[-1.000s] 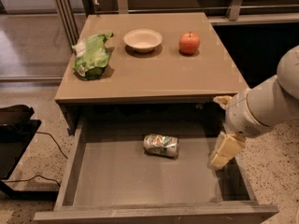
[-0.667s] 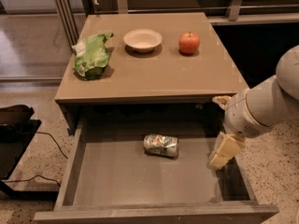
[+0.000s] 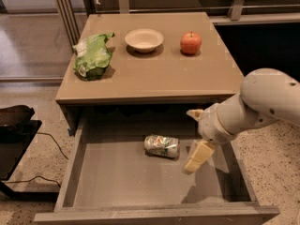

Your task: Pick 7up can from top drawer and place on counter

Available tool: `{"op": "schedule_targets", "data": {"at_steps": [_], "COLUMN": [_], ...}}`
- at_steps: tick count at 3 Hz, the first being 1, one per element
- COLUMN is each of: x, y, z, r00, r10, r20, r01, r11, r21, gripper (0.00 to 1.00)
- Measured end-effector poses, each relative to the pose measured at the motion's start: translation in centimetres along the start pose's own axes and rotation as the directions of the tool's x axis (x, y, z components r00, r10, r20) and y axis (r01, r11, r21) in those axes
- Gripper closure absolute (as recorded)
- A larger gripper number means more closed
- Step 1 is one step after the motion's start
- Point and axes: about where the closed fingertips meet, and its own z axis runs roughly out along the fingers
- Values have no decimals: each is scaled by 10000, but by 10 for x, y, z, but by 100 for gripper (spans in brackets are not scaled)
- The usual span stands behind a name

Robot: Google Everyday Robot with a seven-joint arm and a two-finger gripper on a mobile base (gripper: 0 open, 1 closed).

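The 7up can point(image 3: 161, 146) lies on its side, dented, on the flat bottom of the open top drawer point(image 3: 117, 182), near the middle toward the back. My gripper point(image 3: 191, 140) hangs over the drawer's right part, just right of the can and not touching it. Its cream fingers point(image 3: 198, 156) stand apart, open and empty. The counter point(image 3: 154, 76) is the tan top above the drawer.
On the counter sit a green chip bag point(image 3: 93, 55) at the left, a white bowl point(image 3: 144, 40) at the back middle and a red apple point(image 3: 191, 43) at the back right. A black object point(image 3: 14, 125) with a cable stands on the floor to the left.
My gripper has moved left over the drawer, closer to the can. The can and the things on the counter have not moved.
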Motion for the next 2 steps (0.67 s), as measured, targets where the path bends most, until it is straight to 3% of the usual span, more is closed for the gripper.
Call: {"op": "schedule_targets", "data": {"at_steps": [1,2], "x": [-3,-3], "y": [0,1], "z": [47,83], "r00": [9961,9813], "r10": [208,483], "r20": [861,1863], "r01": [-166,-390], "r11": [9987,9978], "r21": [-492,-532], "gripper": [0,0]}}
